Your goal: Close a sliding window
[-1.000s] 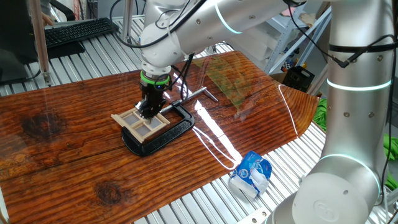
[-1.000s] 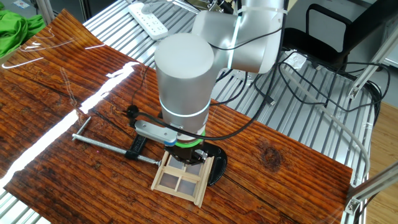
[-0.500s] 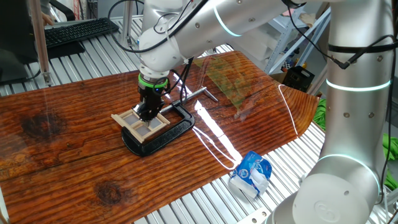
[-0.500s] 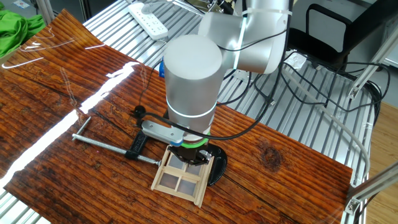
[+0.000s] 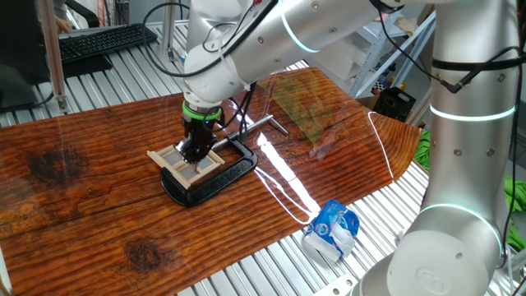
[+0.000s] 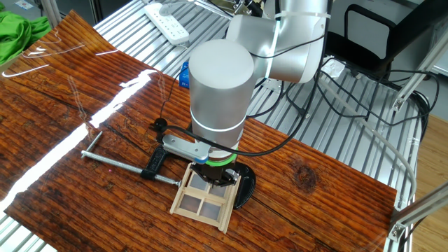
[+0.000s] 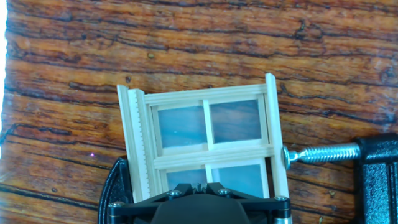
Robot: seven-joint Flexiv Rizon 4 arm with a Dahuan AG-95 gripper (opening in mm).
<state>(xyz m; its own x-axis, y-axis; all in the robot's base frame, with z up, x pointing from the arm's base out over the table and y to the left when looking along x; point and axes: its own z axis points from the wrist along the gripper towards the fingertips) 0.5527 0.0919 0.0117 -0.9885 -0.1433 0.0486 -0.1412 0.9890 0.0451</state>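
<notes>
since a second ago the arm's wrist has drifted slightly sideways above the sliding window (image 7: 208,140), while the window and its black c-clamp (image 5: 215,174) lie unmoved. nearest the hand camera, the gripper (image 7: 200,190) sits directly on the window's near end; whether its fingers are apart or together cannot be told. the window lies flat on the wooden table (image 6: 63,112), clamped across its width. its long axis runs straight away from the gripper, so the sash's travel probably follows that line.
</notes>
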